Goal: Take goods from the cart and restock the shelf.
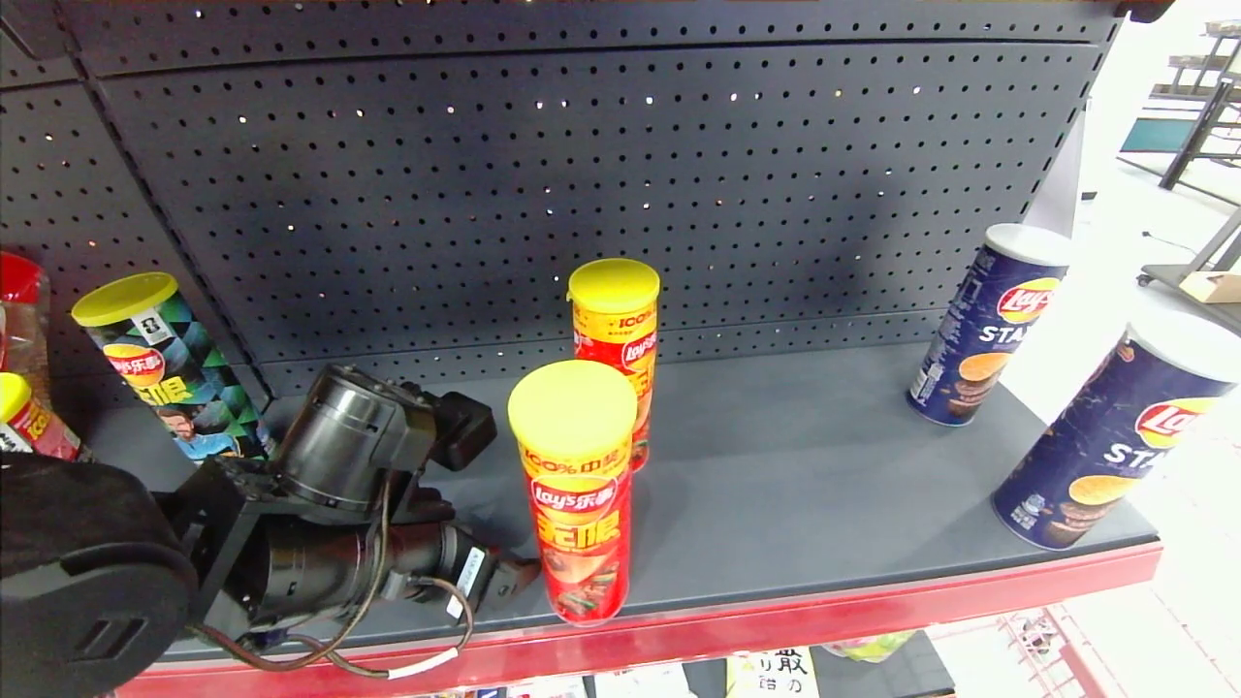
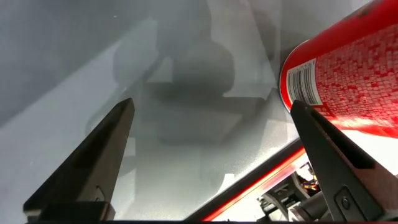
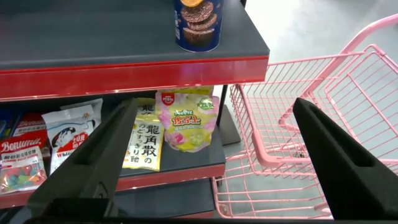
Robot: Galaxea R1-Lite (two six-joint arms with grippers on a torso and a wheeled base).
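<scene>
Left gripper point(image 2: 211, 106) at 7 o'clock: jaws wide open, empty, one finger just beside the front red can point(image 1: 579, 494), which stands at the shelf point(image 1: 824, 485) edge and reads as placed. Right gripper point(image 3: 216, 102) is also wide open and empty, above the pink cart point(image 3: 298, 155). On shelf: two red cans, the rear red can point(image 1: 615, 339) at 12 behind the first, two blue cans point(image 1: 979, 330) at 3, one green can point(image 1: 160, 364) at 9; can't tell what's left in the cart.

Dark pegboard wall point(image 1: 582, 145), pale floor point(image 3: 323, 25), distant metal rack point(image 1: 1198, 126)
</scene>
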